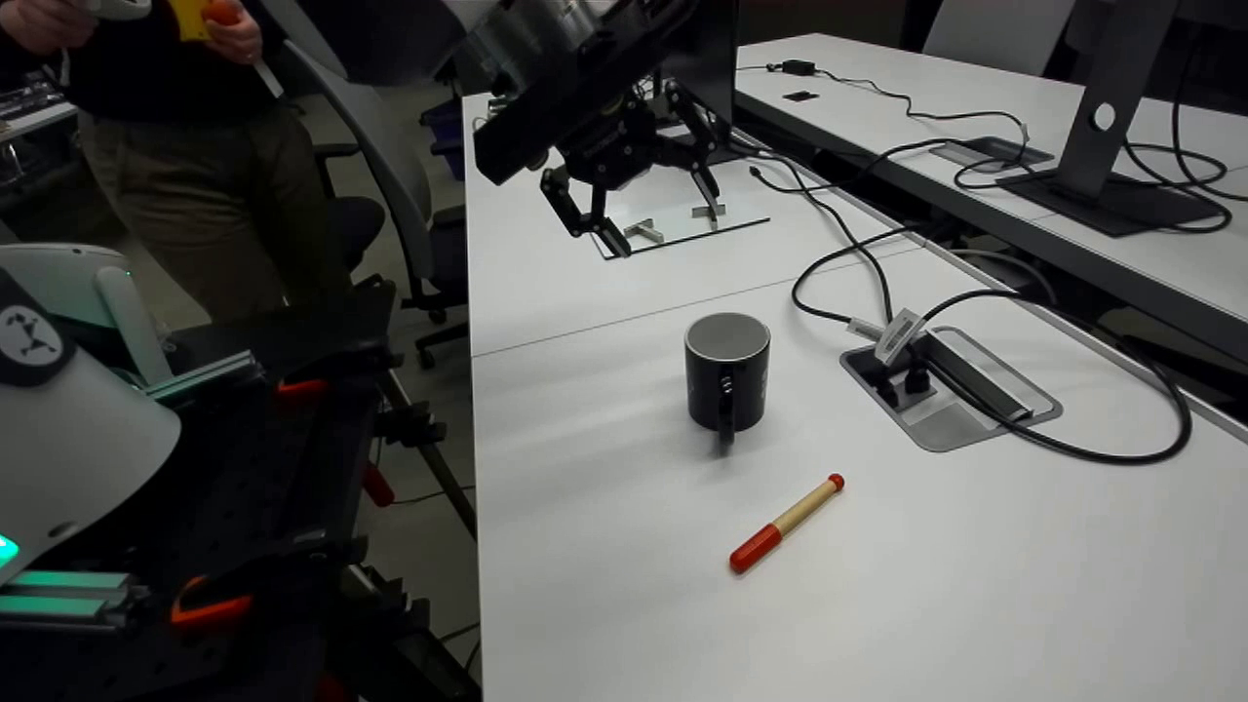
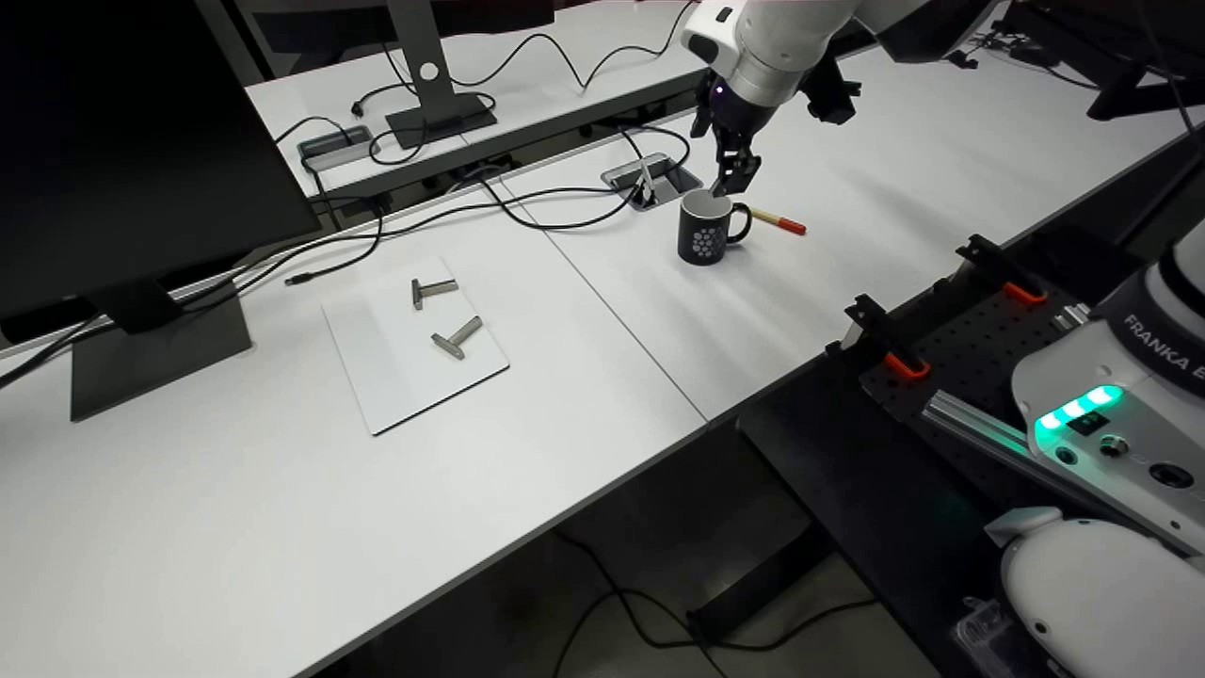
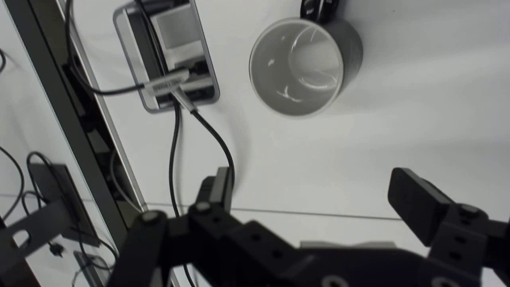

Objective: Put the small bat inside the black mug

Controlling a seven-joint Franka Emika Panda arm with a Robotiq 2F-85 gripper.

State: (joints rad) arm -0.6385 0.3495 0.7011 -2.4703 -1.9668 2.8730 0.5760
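The small bat (image 1: 780, 529), red at both ends with a tan middle, lies flat on the white table. Its longer red end (image 2: 793, 227) points away from the mug in an exterior view. The black mug (image 1: 707, 390) stands upright close by, handle toward the bat. From above, the wrist view looks into the mug (image 3: 295, 67), and its pale inside holds nothing. My gripper (image 1: 665, 226) hangs over the table, apart from both things, its jaws wide with nothing between them. In the wrist view the gripper (image 3: 312, 179) sits below the mug, and the bat is out of view.
Beside the mug, a grey cable box (image 1: 946, 439) is set into the table, with black cables (image 2: 565, 226) looping out. A white board (image 2: 395, 377) bears two grey T-shaped pieces. A large monitor (image 2: 122, 160) stands beyond it. One person (image 1: 185, 195) stands off the table.
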